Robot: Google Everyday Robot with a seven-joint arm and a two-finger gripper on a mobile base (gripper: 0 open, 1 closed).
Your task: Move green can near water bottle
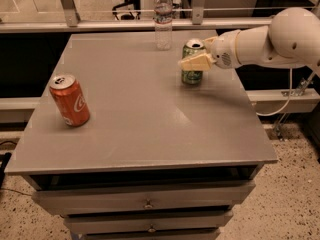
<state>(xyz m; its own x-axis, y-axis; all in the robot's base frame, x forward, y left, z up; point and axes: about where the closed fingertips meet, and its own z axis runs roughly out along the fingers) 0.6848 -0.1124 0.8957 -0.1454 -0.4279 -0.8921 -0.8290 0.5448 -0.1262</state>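
A gray table (pixel 150 114) with drawers (pixel 100 196) stands on a speckled floor (pixel 295 204). A metal rail (pixel 100 25) runs behind it.

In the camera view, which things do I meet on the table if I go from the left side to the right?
orange-red can → water bottle → green can, not yet held by the gripper, which reaches in from the right.

No wording can be read. The red can (pixel 70 100) on the table (pixel 150 129) bears an illegible white script; the bottle (pixel 163 16) label and the green can (pixel 191 77), not yet clasped by the gripper (pixel 193 60) at far right, show nothing legible.
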